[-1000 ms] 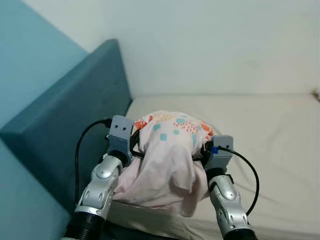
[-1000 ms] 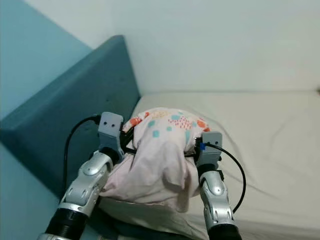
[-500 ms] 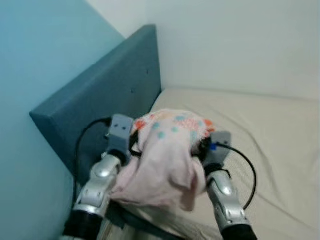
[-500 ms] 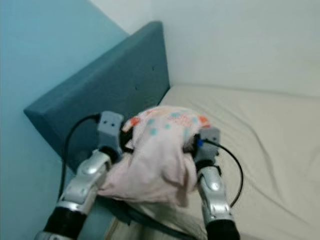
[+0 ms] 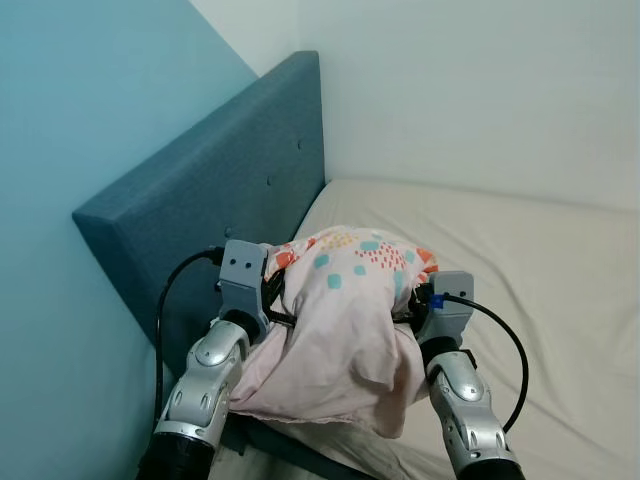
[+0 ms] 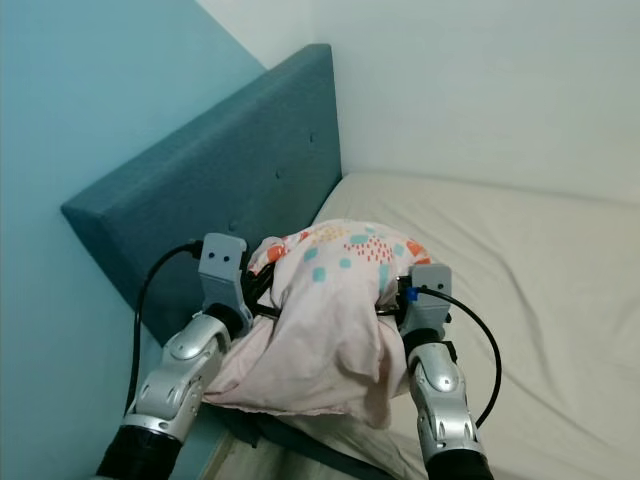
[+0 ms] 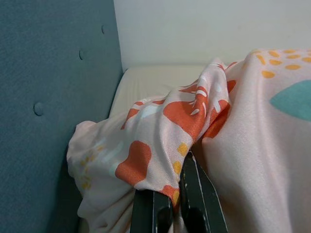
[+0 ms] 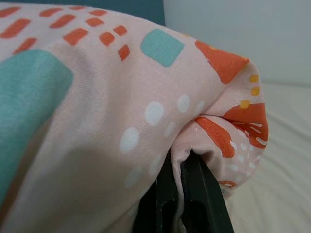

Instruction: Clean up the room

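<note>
A pink pillow (image 5: 345, 310) with orange and teal patches hangs between my two arms, above the near corner of the bed (image 5: 520, 250). My left gripper (image 7: 170, 204) is shut on the pillow's left edge, its black fingers (image 7: 194, 194) pinching a fold of cloth. On the pillow's right edge my right gripper (image 8: 182, 187) is shut too, with the fabric tucked between its fingers. The pillow's loose lower part droops between my forearms toward me.
A teal padded headboard (image 5: 230, 190) runs along the left, against a light blue wall (image 5: 80, 110). The cream mattress stretches away to the right, up to a white wall (image 5: 480, 90). The bed's dark frame edge (image 5: 300, 458) lies just below the pillow.
The camera has swung and shifted, so the headboard now reaches further right and higher in the picture. Both grippers still hold the pillow in the same way.
</note>
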`<state>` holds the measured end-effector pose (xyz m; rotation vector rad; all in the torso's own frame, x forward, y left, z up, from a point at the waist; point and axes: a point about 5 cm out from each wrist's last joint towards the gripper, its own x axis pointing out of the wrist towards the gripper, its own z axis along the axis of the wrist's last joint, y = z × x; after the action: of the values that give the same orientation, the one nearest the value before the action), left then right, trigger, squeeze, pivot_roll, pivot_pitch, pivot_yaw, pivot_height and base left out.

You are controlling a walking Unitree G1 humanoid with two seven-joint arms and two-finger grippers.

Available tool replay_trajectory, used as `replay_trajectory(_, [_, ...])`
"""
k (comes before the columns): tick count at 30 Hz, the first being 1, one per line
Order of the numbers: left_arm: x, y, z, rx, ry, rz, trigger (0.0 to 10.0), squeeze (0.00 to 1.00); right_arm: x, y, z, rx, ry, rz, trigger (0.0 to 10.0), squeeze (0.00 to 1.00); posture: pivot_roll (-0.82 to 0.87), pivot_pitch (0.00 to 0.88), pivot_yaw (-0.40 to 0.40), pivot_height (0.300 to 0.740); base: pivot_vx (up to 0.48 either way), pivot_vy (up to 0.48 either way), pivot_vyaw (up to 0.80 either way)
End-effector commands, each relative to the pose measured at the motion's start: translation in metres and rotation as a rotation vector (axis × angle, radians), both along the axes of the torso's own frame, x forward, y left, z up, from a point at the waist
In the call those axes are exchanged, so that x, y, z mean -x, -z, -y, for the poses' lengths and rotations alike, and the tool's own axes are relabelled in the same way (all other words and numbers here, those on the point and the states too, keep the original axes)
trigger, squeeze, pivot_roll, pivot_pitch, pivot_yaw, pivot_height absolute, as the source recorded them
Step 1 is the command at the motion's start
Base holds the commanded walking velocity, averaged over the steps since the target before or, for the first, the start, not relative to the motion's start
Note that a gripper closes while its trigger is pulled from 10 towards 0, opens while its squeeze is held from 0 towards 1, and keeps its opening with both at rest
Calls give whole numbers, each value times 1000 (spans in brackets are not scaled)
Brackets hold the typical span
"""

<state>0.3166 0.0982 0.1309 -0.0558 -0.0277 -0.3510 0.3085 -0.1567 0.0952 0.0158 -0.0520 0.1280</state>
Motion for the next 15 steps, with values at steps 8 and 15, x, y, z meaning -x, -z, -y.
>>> replay_trajectory(8, [2, -14, 2, 56, -13, 77, 10000, 0, 0, -6, -12, 17, -66, 15, 10000, 0, -8, 0, 21, 740, 313, 0, 0])
replay_trajectory(15, [2, -13, 0, 66, -15, 77, 10000, 0, 0, -6, -10, 23, -72, 9, 10000, 0, -11, 0, 16, 740, 39, 0, 0])
